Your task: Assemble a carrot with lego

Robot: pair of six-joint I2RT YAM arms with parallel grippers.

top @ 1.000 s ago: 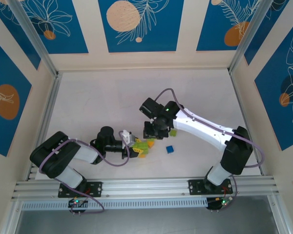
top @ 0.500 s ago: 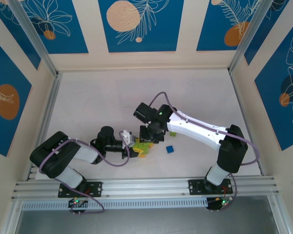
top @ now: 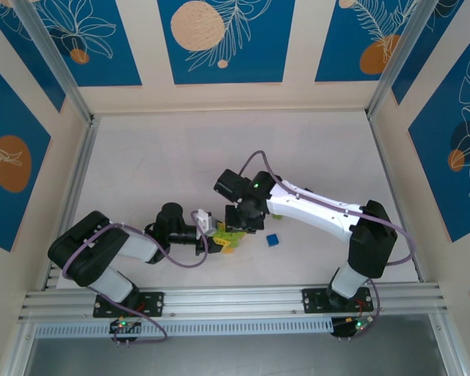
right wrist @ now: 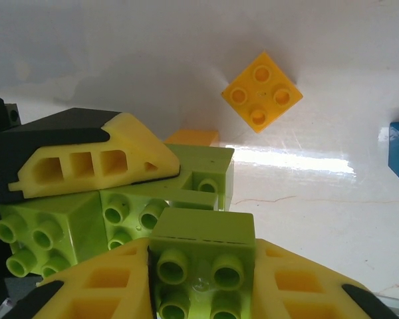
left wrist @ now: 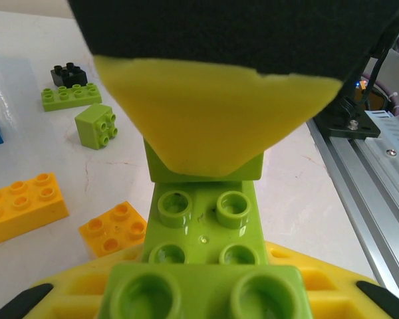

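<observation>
The lego in my left gripper (left wrist: 203, 292) is a lime green studded stack (left wrist: 203, 226), and the yellow fingers are shut on it. My right gripper (right wrist: 201, 279) is shut on a lime green 2x2 brick (right wrist: 203, 256). That brick sits right in front of the left-held lime stack (right wrist: 120, 212), with the left gripper's yellow finger (right wrist: 93, 163) above the stack. From above, both grippers meet at the lime cluster (top: 229, 233), left gripper (top: 210, 229) and right gripper (top: 245, 221). I cannot tell whether the 2x2 brick touches the stack.
Loose on the white table: an orange 2x2 (right wrist: 261, 93), a blue brick (top: 272, 240), an orange long brick (left wrist: 23, 206), another orange 2x2 (left wrist: 113, 227), a lime cube (left wrist: 96, 125), a flat lime plate (left wrist: 70, 98) and a tiny black brick (left wrist: 70, 74). Metal rails (top: 235, 301) run along the near edge.
My right arm has swung left and nearer, bringing its lime brick up to the left gripper's stack. The left arm has stayed put.
</observation>
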